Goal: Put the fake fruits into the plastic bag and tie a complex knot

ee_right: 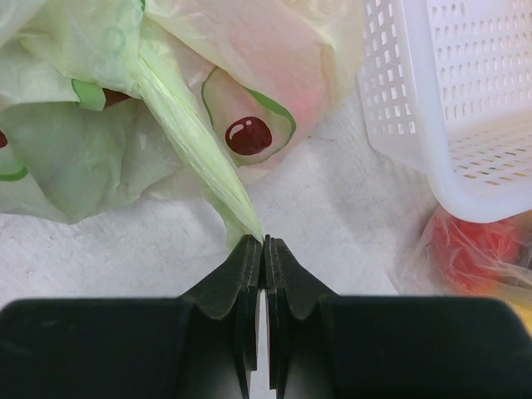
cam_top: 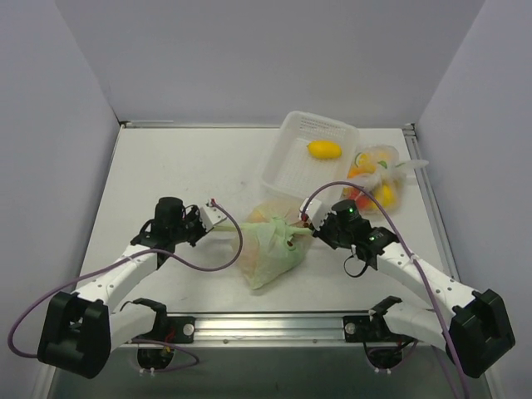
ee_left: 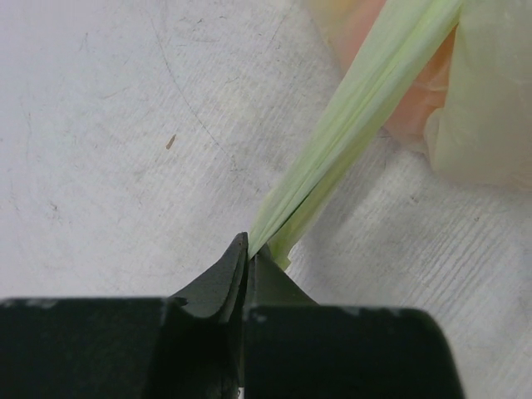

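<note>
The pale green avocado-print plastic bag (cam_top: 270,245) lies bulging at the table's middle, with reddish fruit shapes showing faintly through it (ee_right: 274,58). My left gripper (cam_top: 218,218) is shut on the bag's left handle (ee_left: 357,141), pulled taut to the left. My right gripper (cam_top: 309,223) is shut on the bag's right handle (ee_right: 195,141), stretched to the right. A yellow lemon (cam_top: 324,150) lies in the white slotted basket (cam_top: 287,166).
A clear unprinted bag (cam_top: 378,179) with orange, yellow and red fruits lies right of the basket; it also shows in the right wrist view (ee_right: 474,249). The basket wall (ee_right: 416,108) stands close to my right gripper. Grey walls enclose the table.
</note>
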Robot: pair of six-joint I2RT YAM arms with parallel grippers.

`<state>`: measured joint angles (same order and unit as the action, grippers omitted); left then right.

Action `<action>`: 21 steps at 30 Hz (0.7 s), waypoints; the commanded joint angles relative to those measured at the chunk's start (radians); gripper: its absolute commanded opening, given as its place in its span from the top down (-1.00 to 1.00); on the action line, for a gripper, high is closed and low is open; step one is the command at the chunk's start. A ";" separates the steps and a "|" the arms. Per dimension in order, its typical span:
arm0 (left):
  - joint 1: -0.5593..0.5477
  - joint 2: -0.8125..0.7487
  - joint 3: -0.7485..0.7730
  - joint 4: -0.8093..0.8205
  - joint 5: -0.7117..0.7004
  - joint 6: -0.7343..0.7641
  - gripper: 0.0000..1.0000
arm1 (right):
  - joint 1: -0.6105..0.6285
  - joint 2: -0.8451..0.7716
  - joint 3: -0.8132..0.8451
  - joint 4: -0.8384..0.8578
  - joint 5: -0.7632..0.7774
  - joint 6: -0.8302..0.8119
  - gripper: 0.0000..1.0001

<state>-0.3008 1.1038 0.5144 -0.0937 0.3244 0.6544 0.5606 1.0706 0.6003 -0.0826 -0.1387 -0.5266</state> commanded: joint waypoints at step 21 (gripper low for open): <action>0.086 -0.110 0.401 -0.591 0.233 -0.053 1.00 | -0.079 -0.127 0.297 -0.560 -0.091 0.084 1.00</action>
<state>-0.2104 1.0542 0.7677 -0.4885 0.5266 0.6556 0.4953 0.9741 0.7696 -0.3725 -0.3019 -0.5232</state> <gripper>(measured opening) 0.011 0.050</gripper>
